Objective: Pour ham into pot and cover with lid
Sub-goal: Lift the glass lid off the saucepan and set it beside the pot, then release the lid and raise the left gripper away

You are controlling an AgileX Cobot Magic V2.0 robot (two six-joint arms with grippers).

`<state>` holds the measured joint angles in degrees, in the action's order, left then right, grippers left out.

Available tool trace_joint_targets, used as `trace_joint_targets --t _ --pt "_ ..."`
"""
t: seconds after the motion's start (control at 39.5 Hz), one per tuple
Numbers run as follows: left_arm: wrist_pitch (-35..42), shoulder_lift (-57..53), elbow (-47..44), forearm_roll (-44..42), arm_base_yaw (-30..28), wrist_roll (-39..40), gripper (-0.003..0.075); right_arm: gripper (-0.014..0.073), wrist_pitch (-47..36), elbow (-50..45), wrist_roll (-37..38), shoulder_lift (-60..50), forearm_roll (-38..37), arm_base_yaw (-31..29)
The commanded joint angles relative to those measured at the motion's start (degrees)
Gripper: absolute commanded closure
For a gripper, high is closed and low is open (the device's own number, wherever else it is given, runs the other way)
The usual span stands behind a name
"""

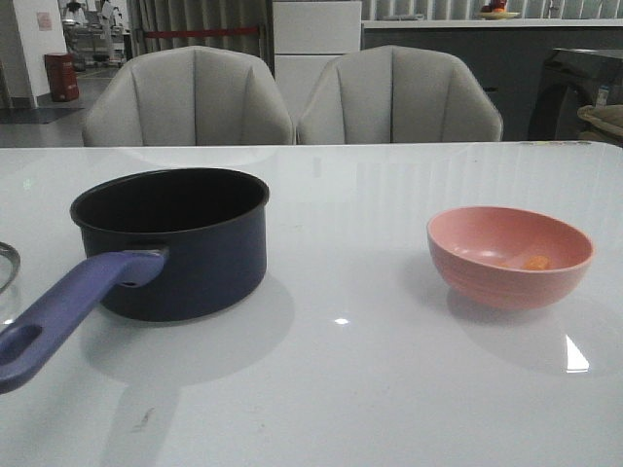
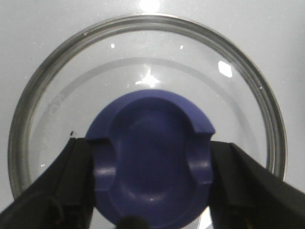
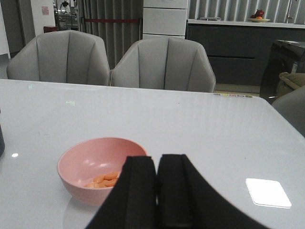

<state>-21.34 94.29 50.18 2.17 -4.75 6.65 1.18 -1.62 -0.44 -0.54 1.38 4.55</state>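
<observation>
From the front, the pot (image 1: 175,243) stands on the left of the white bench (image 1: 341,389), empty, its long purple-blue handle (image 1: 73,311) pointing toward the near left corner. A pink bowl (image 1: 510,255) sits well apart on the right with the ham (image 1: 534,262) lying in its bottom. A sliver of the lid (image 1: 8,265) shows at the far left edge, beside the pot.

In the left wrist view, the lid (image 2: 143,86) lies flat on the bench, and the left gripper (image 2: 151,191) has its fingers (image 2: 66,186) spread to either side of the knob (image 2: 151,162), touching or nearly touching it.

In the right wrist view, the right gripper (image 3: 157,191) has its fingers (image 3: 138,191) pressed together, holding nothing, near the pink bowl (image 3: 95,164) with orange ham (image 3: 105,180) slices inside.
</observation>
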Motion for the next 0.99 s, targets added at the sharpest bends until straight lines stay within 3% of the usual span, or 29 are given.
trace_joint_targets --t 0.0,0.15,0.48,0.96 --pt "5.23 -0.91 1.42 0.59 0.04 -0.01 0.0555 0.0449 -4.72 -0.46 -0.03 -1.09 -0.67 -0.31" --pt "5.69 0.95 1.42 0.59 0.04 -0.1 0.0506 0.0449 -4.72 -0.46 -0.03 -1.09 -0.67 -0.31" --pt "3.07 3.47 1.89 0.35 1.52 -1.58 0.019 0.0449 -4.72 -0.46 -0.03 -1.09 -0.67 -0.31" --pt "-1.0 -7.74 3.53 0.21 3.33 -2.75 0.0175 0.0449 -4.72 -0.46 -0.03 -1.09 -0.67 -0.31"
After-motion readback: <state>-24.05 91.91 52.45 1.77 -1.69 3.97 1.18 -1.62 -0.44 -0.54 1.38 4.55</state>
